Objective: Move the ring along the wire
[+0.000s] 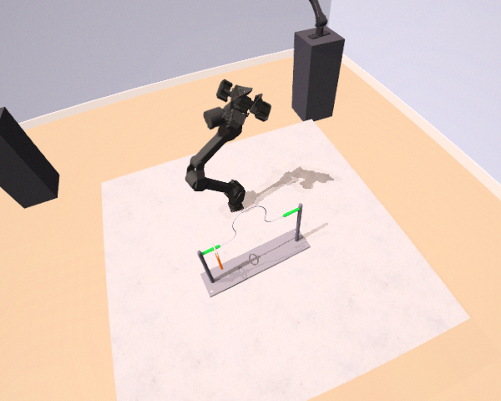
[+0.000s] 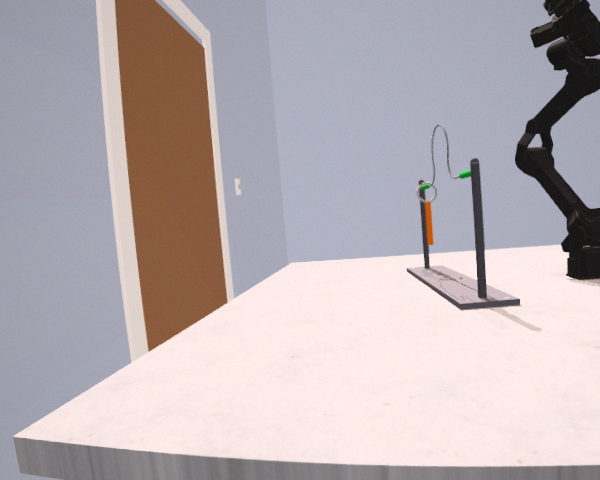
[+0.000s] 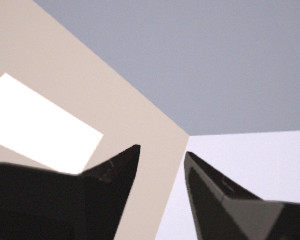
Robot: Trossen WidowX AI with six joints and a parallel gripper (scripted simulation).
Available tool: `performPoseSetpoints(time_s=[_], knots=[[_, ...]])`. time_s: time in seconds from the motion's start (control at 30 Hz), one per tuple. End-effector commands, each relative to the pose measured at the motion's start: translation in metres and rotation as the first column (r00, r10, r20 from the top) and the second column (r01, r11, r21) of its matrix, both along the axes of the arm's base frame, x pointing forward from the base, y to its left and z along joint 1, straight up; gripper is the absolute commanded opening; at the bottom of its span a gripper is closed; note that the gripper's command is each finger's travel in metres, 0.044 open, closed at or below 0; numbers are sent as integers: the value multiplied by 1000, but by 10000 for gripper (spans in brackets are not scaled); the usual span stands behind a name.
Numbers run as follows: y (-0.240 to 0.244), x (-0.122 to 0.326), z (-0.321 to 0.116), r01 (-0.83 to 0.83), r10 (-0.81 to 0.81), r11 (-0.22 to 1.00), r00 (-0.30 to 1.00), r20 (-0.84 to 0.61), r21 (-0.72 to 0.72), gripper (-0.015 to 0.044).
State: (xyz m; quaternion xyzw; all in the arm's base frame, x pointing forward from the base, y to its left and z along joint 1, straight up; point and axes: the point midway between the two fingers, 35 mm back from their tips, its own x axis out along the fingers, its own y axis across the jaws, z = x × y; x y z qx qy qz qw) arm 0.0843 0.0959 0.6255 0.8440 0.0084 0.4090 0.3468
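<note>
The ring (image 2: 426, 193) hangs on the green wire part (image 1: 210, 250) (image 2: 423, 186) beside the left post (image 1: 205, 267). Its orange handle (image 1: 219, 261) (image 2: 428, 223) points straight down. The thin grey wire (image 1: 250, 215) (image 2: 440, 139) curves up and over to the other green part (image 1: 290, 211) (image 2: 464, 174) at the right post (image 1: 298, 222) (image 2: 477, 227). Both posts stand on a grey base plate (image 1: 280, 252) (image 2: 491, 302). My gripper (image 1: 240, 91) (image 3: 162, 153) is raised high behind the wire and far from the handle. It points up at the walls. Its fingers stand partly apart with nothing between them.
The arm's base (image 1: 235, 202) (image 2: 585, 260) stands just behind the wire's middle. Two dark boxes (image 1: 13, 159) (image 1: 317, 73) stand on the floor beside the white table (image 1: 285, 337). A brown door (image 2: 166, 170) is in the wall beyond the table's edge.
</note>
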Motion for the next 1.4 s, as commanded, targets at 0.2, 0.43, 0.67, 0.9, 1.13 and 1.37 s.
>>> performPoseSetpoints(time_s=[0.2,0.43,0.67,0.9,1.13,1.37], knots=[[21,5,2,184,-174,980,976,127,-69,160],[35,18,0,318,-288,940,934,212,-124,160],[48,41,-6,448,-385,874,875,292,-190,160],[56,72,-15,559,-459,787,814,357,-262,160],[56,109,-28,646,-513,684,756,407,-340,160],[45,151,-45,705,-554,570,709,437,-421,160]])
